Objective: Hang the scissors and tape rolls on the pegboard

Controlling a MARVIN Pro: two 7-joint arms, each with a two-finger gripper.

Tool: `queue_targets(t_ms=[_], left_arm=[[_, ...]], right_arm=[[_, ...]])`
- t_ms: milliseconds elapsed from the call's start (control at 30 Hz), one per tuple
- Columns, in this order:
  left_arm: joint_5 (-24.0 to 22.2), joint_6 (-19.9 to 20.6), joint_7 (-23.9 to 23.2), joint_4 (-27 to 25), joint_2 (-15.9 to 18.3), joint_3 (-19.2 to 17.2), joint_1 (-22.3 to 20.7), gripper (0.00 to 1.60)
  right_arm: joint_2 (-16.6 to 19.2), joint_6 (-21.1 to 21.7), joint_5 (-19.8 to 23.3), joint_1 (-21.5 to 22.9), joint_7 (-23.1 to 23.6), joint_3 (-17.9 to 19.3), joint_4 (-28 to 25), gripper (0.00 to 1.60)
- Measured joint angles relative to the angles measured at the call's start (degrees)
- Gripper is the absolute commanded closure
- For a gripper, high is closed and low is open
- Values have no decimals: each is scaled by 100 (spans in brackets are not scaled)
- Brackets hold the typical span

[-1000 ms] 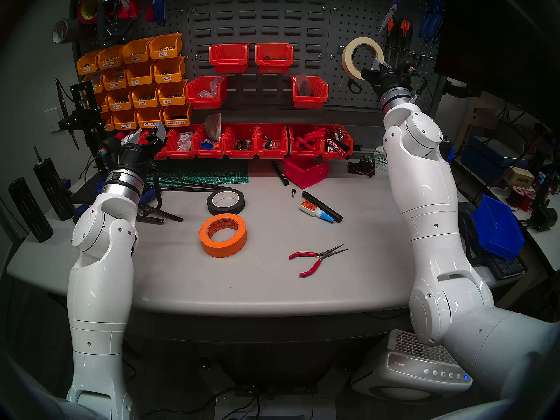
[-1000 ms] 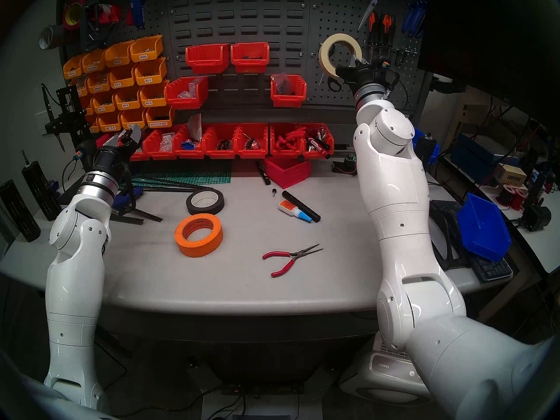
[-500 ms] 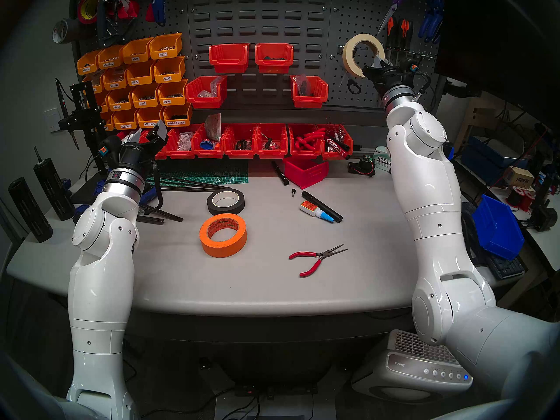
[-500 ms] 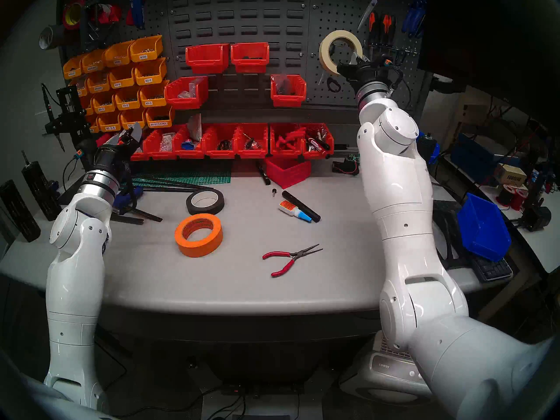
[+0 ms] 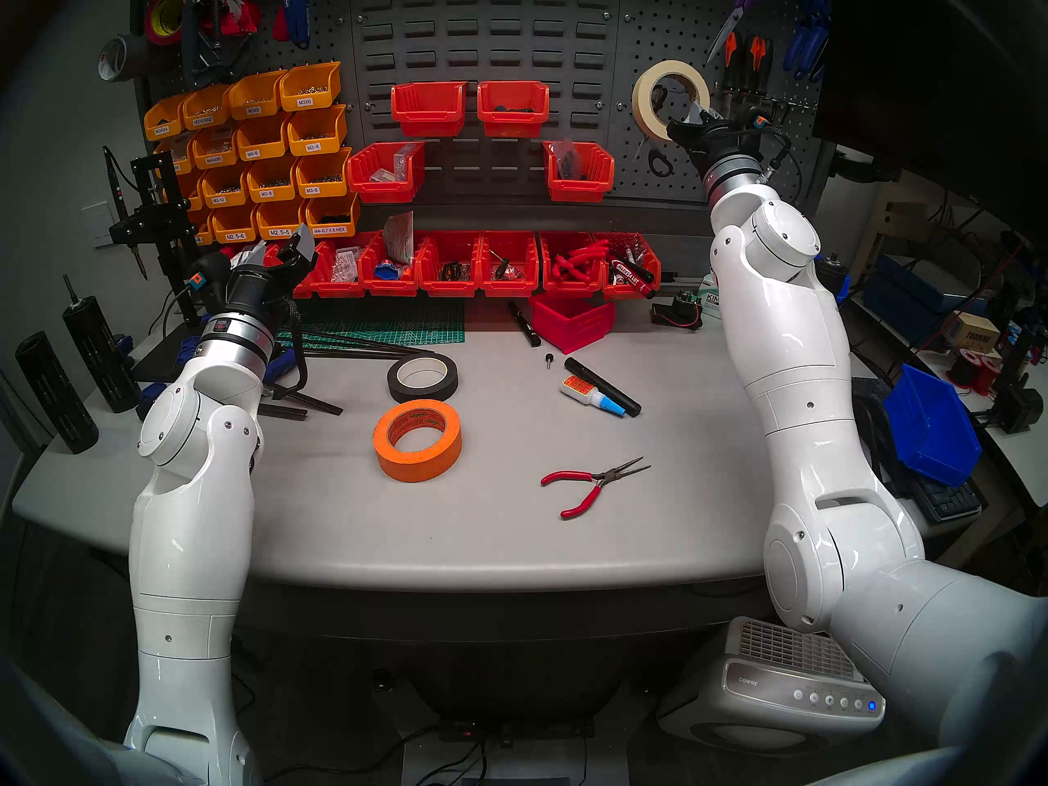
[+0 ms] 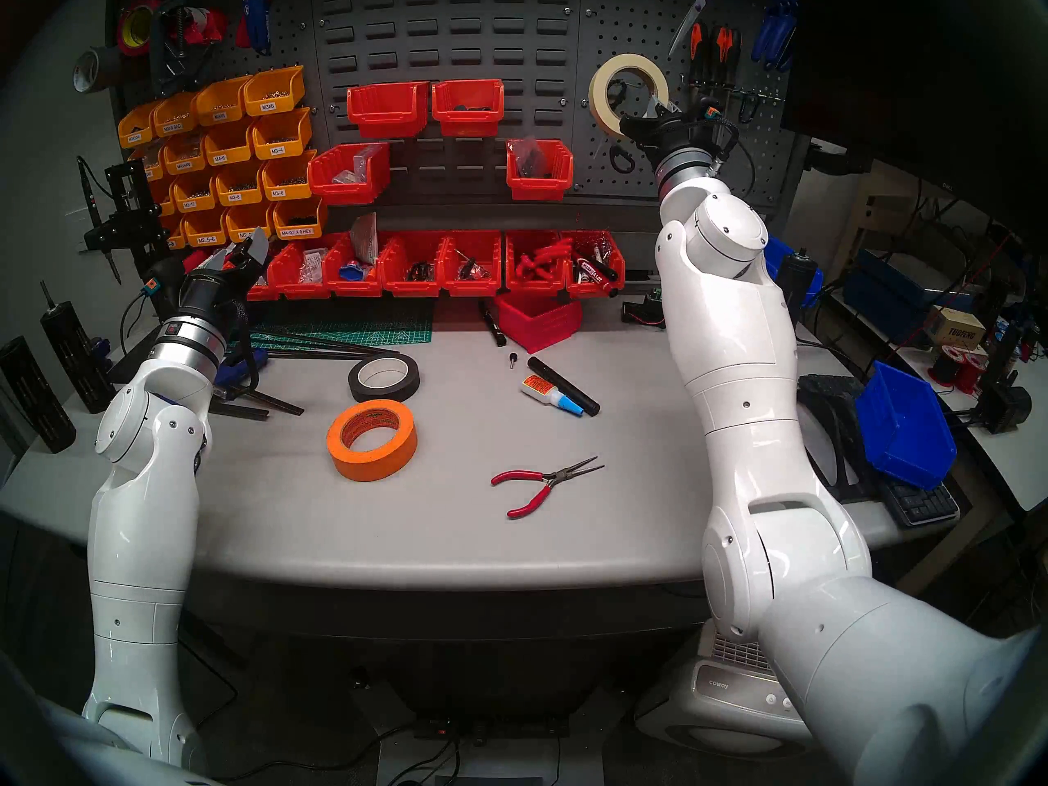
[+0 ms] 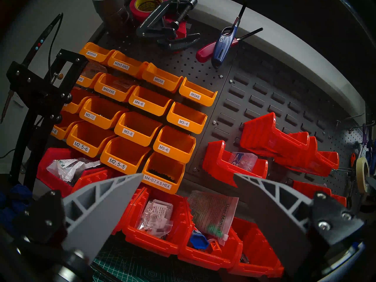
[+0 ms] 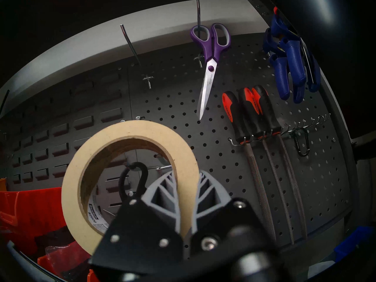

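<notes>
The right gripper [image 8: 184, 196] is clamped on the rim of the slim cream masking tape roll with a printed cardboard core [image 8: 130, 173], one grey finger inside the ring and one outside. It holds the roll upright in front of the dark grey perforated metal pegboard [image 8: 213, 145]. Through the roll's opening a black loop handle of the small scissors [image 5: 658, 161] shows, hanging on a metal wire hook [image 8: 162, 167] on that board; I cannot tell whether the roll touches the hook. The purple-handled scissors [image 8: 209, 57] hang higher up on the same panel.

The left gripper [image 7: 187, 196] stands wide and empty, raised before the orange plastic storage bins [image 7: 142, 116].

The wide bright orange tape roll [image 5: 418, 440] lies flat on the grey surface [image 5: 510, 541], just in front of a black tape roll [image 5: 423, 377]. Red-handled needle-nose pliers [image 5: 590, 481] lie well to its right.
</notes>
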Motion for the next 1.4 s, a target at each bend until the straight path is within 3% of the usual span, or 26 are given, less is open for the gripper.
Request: queue_targets(t_ms=[933,1400], left_arm=[[71,-6,28,35,-2,-20,-48,0],[74,-14,32,30,-10,-22,-62,0]], right_arm=[[-21,-61,-382,179,-458,-126,294,160],[-172,-137,-506,389,-705,-338,766,160]])
